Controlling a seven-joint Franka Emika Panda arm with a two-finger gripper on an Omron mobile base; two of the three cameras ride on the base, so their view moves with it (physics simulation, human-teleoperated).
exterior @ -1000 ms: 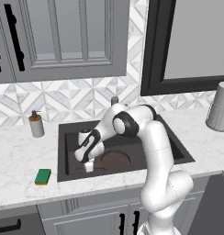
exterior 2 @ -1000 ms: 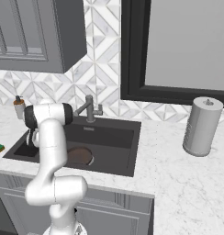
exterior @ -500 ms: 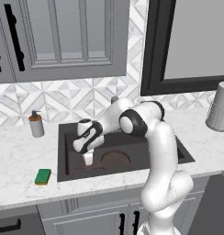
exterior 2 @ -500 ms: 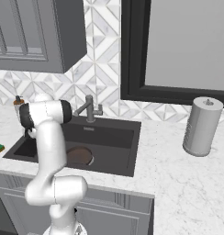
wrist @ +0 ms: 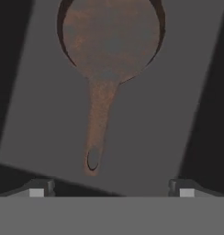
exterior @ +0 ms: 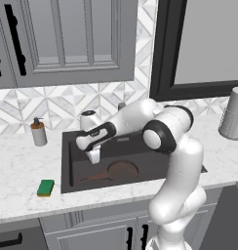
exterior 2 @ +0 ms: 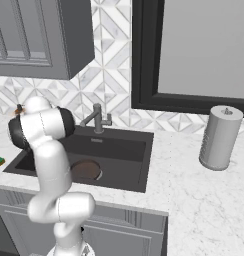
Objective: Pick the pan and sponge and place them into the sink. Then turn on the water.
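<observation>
**Pan resting in sink, sponge on surface**

The pan [exterior: 122, 170] is seen lying flat on the floor of the sink [exterior: 67, 161], its handle [wrist: 98, 128] pointed left, free of the end effector [exterior: 94, 157]. The end effector is held above the handle inside the basin with its fingers [wrist: 39, 189] spread wide, nothing gripped between them. The sponge [exterior: 45, 187], green face up, is left on the surface [exterior: 18, 171] just left of the sink.

Even, diffuse rendered light; no glare. Soft shadows inside sink [exterior: 67, 161], under cabinets [exterior: 67, 44]. Base views slightly soft, low detail. Hand view dim, pan [wrist: 109, 41] blurred, grainy; corners dark.
</observation>
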